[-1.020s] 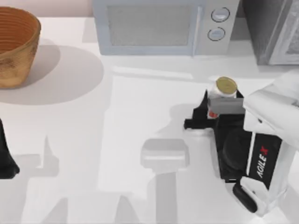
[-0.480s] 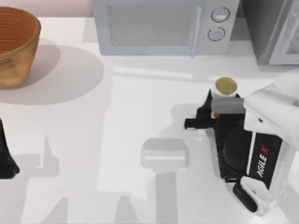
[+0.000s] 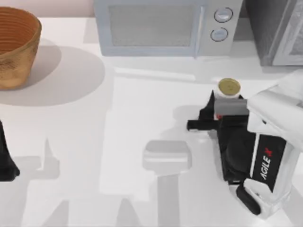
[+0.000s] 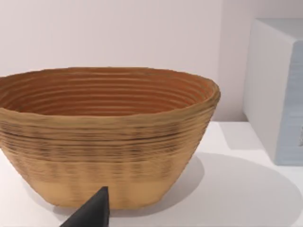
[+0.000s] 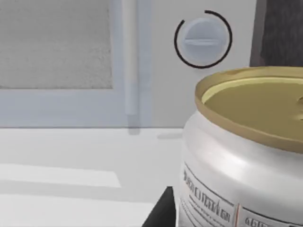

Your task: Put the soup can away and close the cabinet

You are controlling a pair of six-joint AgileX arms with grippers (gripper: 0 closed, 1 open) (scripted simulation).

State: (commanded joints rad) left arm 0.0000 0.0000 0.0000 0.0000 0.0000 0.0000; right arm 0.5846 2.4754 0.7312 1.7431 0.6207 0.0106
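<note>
Our right gripper [image 3: 226,105] at the soup can [image 3: 228,89]

We see the can upright in front of the microwave [image 3: 163,26], below its knobs, the cabinet [image 3: 277,30] just beside; our fingers clench it. Left gripper [image 3: 5,163] parked below the basket [image 3: 14,45].

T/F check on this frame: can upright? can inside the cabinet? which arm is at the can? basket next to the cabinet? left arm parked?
1. The soup can stands upright on the table. True; its gold top faces up.
2. The can is already inside the cabinet. False; it is on the table in front of the microwave, and the cabinet is at the back right corner.
3. The left gripper is at the can. False; the right gripper is at the can, while the left gripper sits at the left edge.
4. The basket stands beside the cabinet. False; it is at the back left, with the microwave between them.
5. The left arm is away from the can. True.
</note>
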